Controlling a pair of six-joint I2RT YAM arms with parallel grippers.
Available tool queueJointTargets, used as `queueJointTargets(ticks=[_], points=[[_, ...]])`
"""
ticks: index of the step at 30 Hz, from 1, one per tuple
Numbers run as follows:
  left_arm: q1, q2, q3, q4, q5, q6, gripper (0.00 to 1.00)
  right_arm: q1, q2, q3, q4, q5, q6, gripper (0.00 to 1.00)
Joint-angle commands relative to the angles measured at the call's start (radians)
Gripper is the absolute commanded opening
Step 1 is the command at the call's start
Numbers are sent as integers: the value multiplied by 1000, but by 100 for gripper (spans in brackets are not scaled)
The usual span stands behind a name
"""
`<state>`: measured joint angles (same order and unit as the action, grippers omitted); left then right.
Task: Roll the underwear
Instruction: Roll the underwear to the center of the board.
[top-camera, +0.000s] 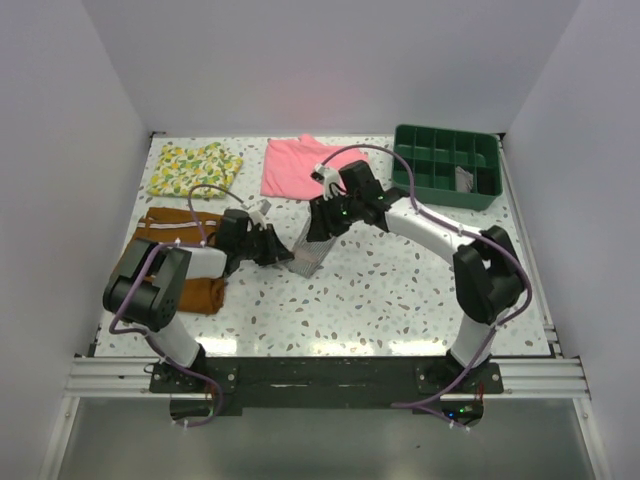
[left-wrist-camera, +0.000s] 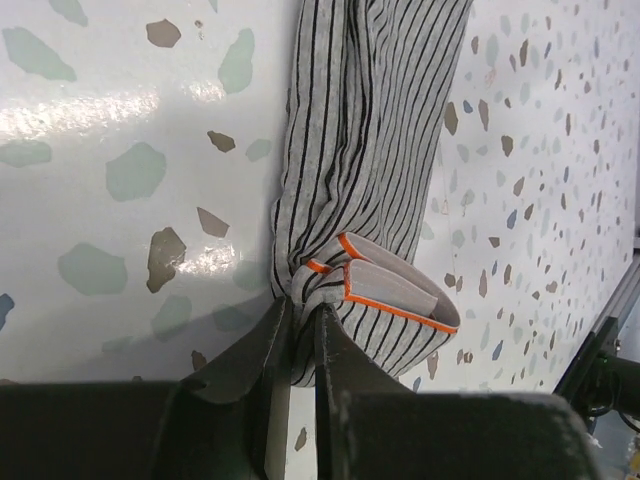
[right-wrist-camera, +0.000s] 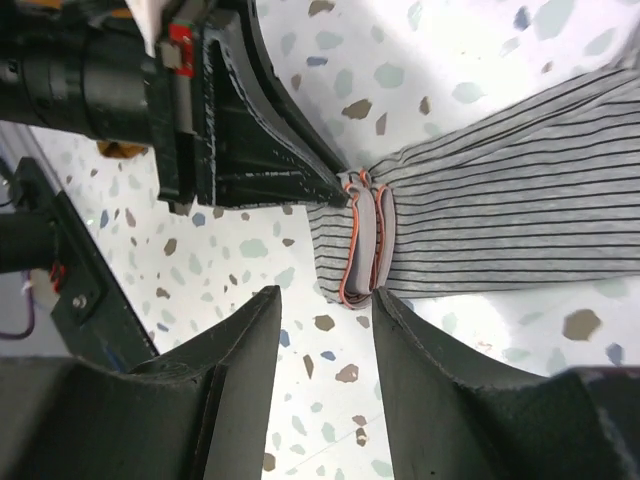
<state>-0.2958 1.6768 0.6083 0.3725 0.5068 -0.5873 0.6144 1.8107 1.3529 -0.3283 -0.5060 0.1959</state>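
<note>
The left gripper (left-wrist-camera: 300, 318) is pinched nearly closed on a bunched corner of the underwear (left-wrist-camera: 370, 130), at the end where the orange-edged waistband (left-wrist-camera: 395, 290) is doubled over on itself. Facing it, the right gripper (right-wrist-camera: 325, 300) has its jaws apart and holds nothing; the folded waistband lies just beyond its tips, not between the pads. From the pinched end the garment runs away as a narrow strip, folded lengthwise and lying flat on the speckled table (top-camera: 400, 290), in the middle of the work area between the two arms. The knit looks thin, light and limp. It will likely slump and unfold wherever it is let go, and a grip on one layer would probably drag that layer alone. The thicker waistband seems the firmest part and the best place to take hold, with all the layers between the pads, so that the first turn of a roll is tight. Farther out lie the pink garment (top-camera: 300, 165), the brown shorts (top-camera: 165, 228) and a green tray (top-camera: 445, 165), all well apart from the strip.
</note>
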Motion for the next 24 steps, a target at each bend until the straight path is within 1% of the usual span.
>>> queueJointTargets(ticks=[1, 2, 3, 7, 11, 16, 20, 24], points=[[-58, -8, 80, -271, -105, 52, 0, 62, -94, -49, -34, 216, -82, 46], [-66, -5, 91, -297, -108, 49, 0, 99, -103, -58, -38, 253, -93, 46], [-80, -2, 106, -325, -111, 44, 0, 117, -111, -73, -51, 330, -104, 46], [-118, -14, 120, -469, -136, 20, 0, 200, -126, -112, -69, 497, -121, 46], [-134, -37, 108, -569, -152, -9, 0, 255, -165, -178, -55, 541, -112, 46], [-134, -129, 51, -655, -197, -40, 0, 340, -212, -247, -37, 595, -151, 46], [-134, -158, 38, -679, -209, -58, 0, 432, -229, -261, -22, 644, -171, 46], [-134, -158, 44, -688, -214, -68, 0, 484, -222, -244, -15, 678, -190, 48]])
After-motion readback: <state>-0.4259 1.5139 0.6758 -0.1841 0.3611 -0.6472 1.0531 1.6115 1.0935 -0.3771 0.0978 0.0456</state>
